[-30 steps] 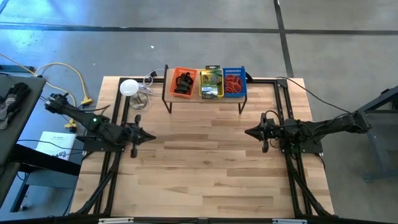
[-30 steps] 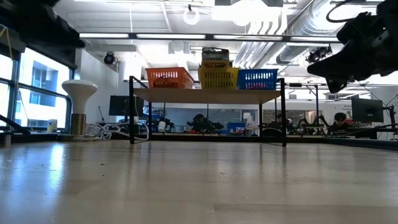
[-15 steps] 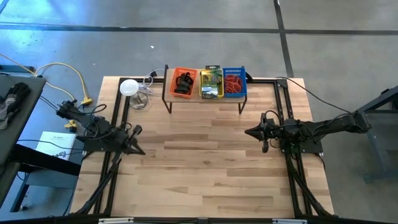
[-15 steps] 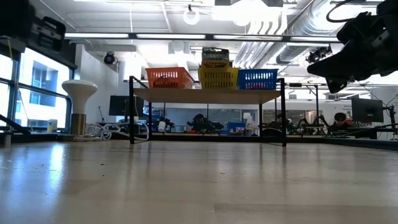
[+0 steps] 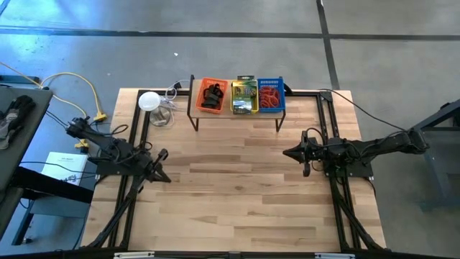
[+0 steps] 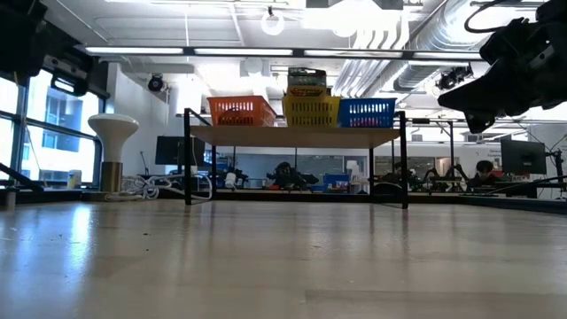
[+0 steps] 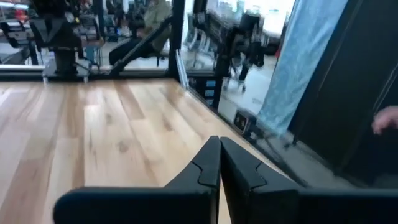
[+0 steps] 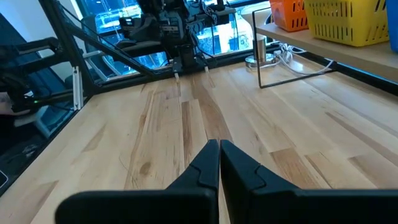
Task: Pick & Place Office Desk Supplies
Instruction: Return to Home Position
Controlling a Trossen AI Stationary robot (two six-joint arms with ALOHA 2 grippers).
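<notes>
Office supplies sit binned on the shelf at the table's far edge; left gripper and right gripper, both closed empty, flank bare wood.

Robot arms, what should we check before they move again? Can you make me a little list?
1. Check the left gripper holds nothing: ok, it is shut and empty.
2. Check the right gripper holds nothing: ok, shut and empty.
3. Check the orange bin, yellow bin and blue bin sit on the shelf: ok, side by side.
4. Check the table between the grippers for loose supplies: ok, none seen.
5. Check the white lamp is away from both grippers: ok, beside the shelf.
6. Check the left gripper is parked: cannot tell; it points slantwise, the right gripper straight across.
</notes>
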